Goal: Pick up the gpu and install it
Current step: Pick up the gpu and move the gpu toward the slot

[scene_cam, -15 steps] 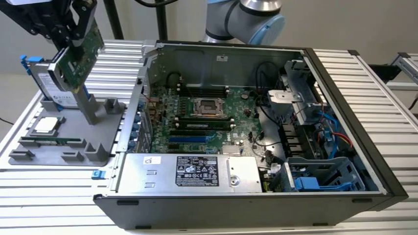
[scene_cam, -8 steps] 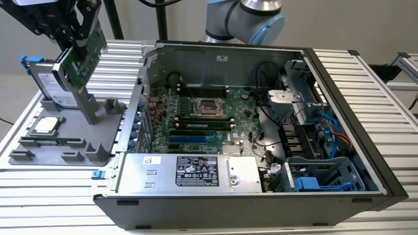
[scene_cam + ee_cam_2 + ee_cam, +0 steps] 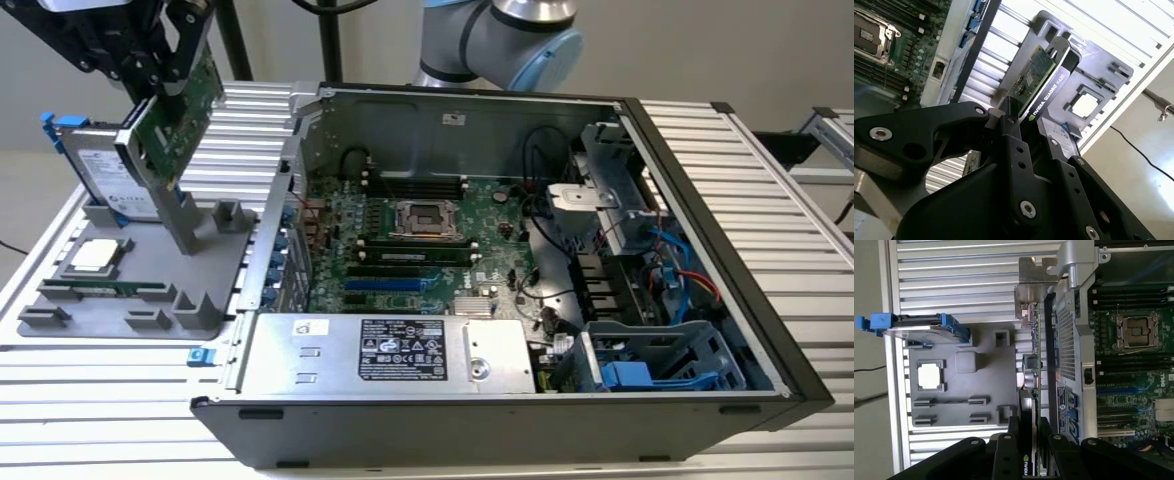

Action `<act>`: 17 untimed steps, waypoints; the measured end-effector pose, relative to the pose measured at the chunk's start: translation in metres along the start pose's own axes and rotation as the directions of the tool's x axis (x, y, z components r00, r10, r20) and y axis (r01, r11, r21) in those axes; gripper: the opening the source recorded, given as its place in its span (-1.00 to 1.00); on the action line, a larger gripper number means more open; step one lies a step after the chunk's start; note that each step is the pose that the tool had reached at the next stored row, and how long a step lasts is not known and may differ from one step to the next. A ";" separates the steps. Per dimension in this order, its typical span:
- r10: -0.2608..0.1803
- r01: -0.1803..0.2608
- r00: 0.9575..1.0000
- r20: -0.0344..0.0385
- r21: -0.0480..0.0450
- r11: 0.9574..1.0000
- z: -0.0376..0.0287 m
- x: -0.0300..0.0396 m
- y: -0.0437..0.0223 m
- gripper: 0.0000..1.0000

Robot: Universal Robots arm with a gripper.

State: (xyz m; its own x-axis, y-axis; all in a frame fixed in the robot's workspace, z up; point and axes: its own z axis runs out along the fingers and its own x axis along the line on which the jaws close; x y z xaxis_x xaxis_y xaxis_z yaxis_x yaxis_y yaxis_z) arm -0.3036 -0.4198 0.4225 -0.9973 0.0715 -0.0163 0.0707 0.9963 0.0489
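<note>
Nearest, in both wrist views, the gripper (image 3: 1033, 440) clamps its fingers on the gpu (image 3: 1036, 75), seen edge-on; the second wrist view adds its black shroud. Beyond, the exterior view shows the gpu (image 3: 187, 100) tilted above the grey holder (image 3: 80, 325), bracket clear of it, beside the open case (image 3: 441, 115).

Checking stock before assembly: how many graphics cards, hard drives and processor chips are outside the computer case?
gpu, gripped by the tool: 1
hard drive, standing in the grey holder: 1
processor chip, lying in the holder: 1
Total: 3
</note>
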 end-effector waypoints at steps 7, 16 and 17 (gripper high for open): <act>0.000 0.000 1.000 0.000 0.000 1.000 0.0001 -0.0050 0.0004 -1.00; 0.000 0.000 1.000 0.000 0.000 1.000 0.0002 -0.0108 0.0008 -1.00; 0.000 0.000 1.000 0.000 0.000 1.000 0.0002 -0.0115 0.0008 -1.00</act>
State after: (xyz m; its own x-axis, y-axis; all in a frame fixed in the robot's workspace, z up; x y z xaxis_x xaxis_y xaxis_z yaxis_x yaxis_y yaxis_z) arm -0.2921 -0.4198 0.4225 -0.9973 0.0715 -0.0162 0.0706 0.9963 0.0489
